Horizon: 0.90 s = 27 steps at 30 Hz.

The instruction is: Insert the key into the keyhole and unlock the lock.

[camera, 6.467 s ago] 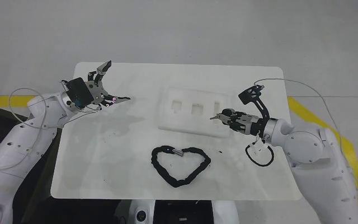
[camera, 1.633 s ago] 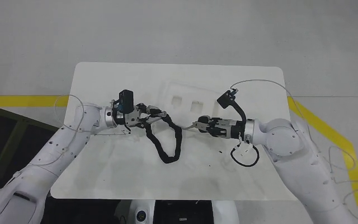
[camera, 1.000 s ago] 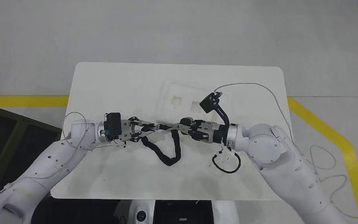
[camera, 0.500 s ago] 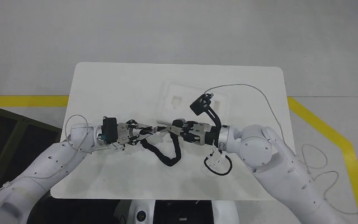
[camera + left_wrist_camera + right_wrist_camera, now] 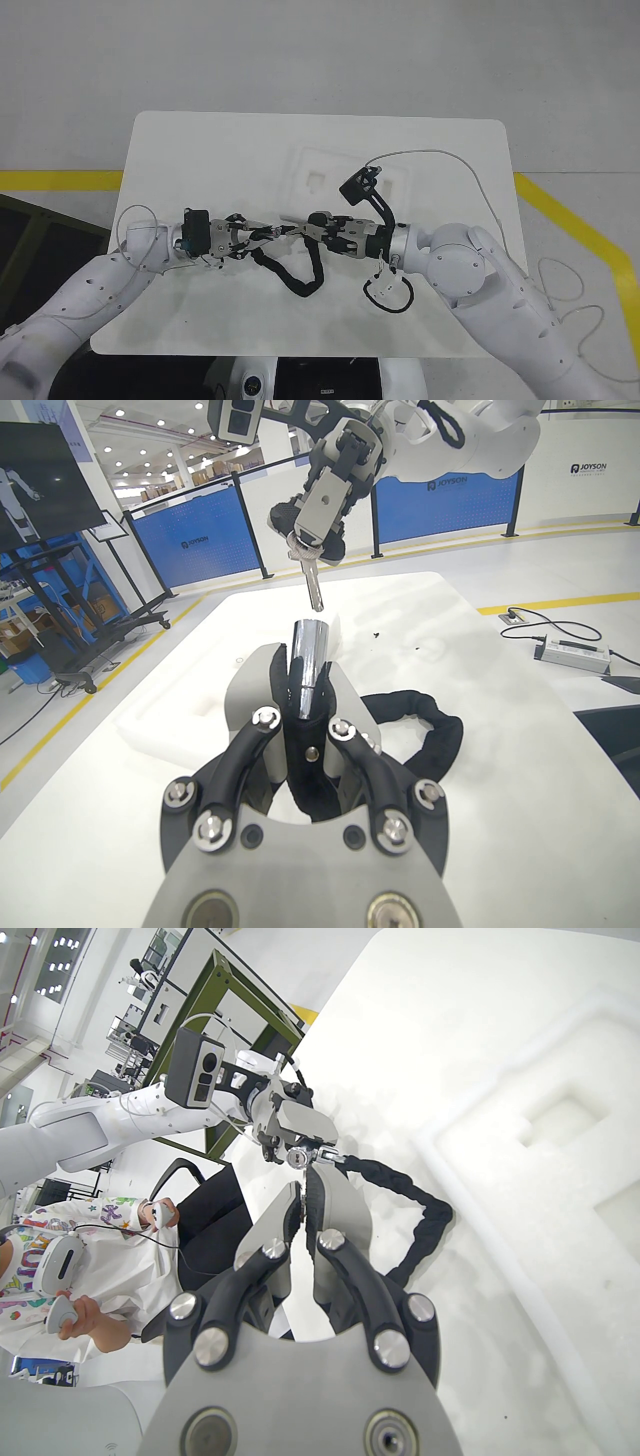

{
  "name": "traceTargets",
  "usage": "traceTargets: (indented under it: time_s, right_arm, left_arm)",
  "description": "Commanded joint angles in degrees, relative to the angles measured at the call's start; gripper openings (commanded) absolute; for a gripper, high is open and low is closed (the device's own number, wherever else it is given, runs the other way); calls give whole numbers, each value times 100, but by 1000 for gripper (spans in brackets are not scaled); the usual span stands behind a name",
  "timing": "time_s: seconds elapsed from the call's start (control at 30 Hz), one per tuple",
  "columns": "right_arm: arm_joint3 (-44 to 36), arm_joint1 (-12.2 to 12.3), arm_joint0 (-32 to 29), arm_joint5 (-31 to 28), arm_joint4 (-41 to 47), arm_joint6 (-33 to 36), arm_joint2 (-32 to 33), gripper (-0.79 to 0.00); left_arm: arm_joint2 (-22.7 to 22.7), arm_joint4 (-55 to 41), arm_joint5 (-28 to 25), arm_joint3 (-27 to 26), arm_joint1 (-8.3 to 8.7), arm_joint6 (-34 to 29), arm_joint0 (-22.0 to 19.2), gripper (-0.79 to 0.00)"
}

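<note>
My left gripper (image 5: 262,233) (image 5: 302,667) is shut on the lock's black fabric-covered chain just behind its silver cylinder (image 5: 310,640), holding the cylinder above the table (image 5: 180,150). The rest of the chain (image 5: 300,275) droops in a loop to the tabletop. Facing it, my right gripper (image 5: 308,224) (image 5: 306,1183) is shut on the key (image 5: 312,585) by its round head. The key's tip sits just short of the cylinder's end, nearly in line with it. The round keyhole face (image 5: 298,1156) shows in the right wrist view, right in front of my fingers.
A white foam tray (image 5: 345,180) (image 5: 550,1128) with square recesses lies just behind both grippers. A black strap loop (image 5: 388,292) hangs under the right forearm. The table's left and front parts are bare.
The lock first lay on the table with my left gripper open. A second ago both grippers stood slightly farther right. Nothing has moved in the last half second.
</note>
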Motion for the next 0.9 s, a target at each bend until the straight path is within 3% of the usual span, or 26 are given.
traceTargets:
  time_s: [0.0,0.4,0.87]
  right_arm:
    - [0,0,0,0,0,0,0,-785]
    - [-5,-1,-13,-1,-2,-20,-3,-785]
    - [-604,-52,-153,320,-378,-35,-181,-785]
  left_arm:
    - [17,127,18,31,-15,72,26,-785]
    - [536,27,1028,545,-61,1084,-237,-785]
    - [1401,-264,1319,759,-9,1375,-842,-785]
